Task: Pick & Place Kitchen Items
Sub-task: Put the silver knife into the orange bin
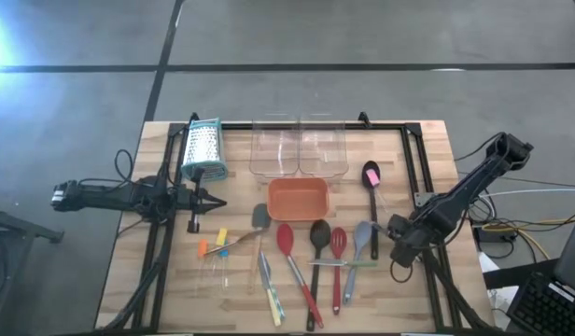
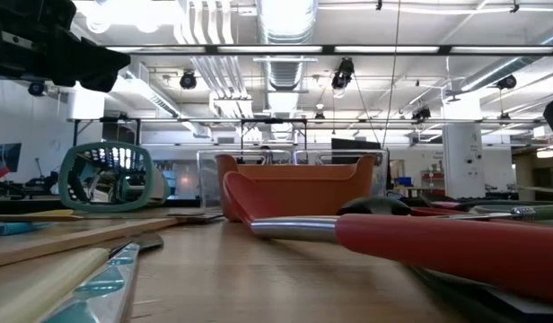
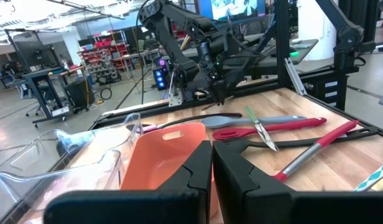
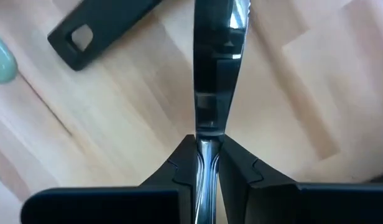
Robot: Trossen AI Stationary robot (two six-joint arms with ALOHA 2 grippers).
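Note:
Long-handled utensils lie flat on the wooden table in front of the orange tray (image 1: 298,198): a red spoon (image 1: 286,241), a black spoon (image 1: 319,233), a red slotted spatula (image 1: 338,245) and a grey spatula (image 1: 362,235). A black spoon with a small pink piece on its bowl (image 1: 371,175) lies right of the tray. Tiny orange and yellow pieces (image 1: 213,245) lie at the left. My right gripper (image 1: 399,245) is low over the table's right side, shut on a shiny metal utensil handle (image 4: 211,74). My left gripper (image 3: 211,180) is shut and empty, left of the tray. My right gripper pinches the shiny flat metal handle (image 4: 207,127) between its two fingers, which point down at the table from above. The knife's blade runs on out from between the fingertips, close over the wood. Whether it rests on the table I cannot tell.
A metal box grater with teal trim (image 1: 203,149) lies at the back left. Two clear tubs (image 1: 299,147) stand behind the tray. A black handle end with a hole (image 4: 86,37) lies near the held handle. A green-yellow-handled tool (image 1: 271,294) lies near the front edge.

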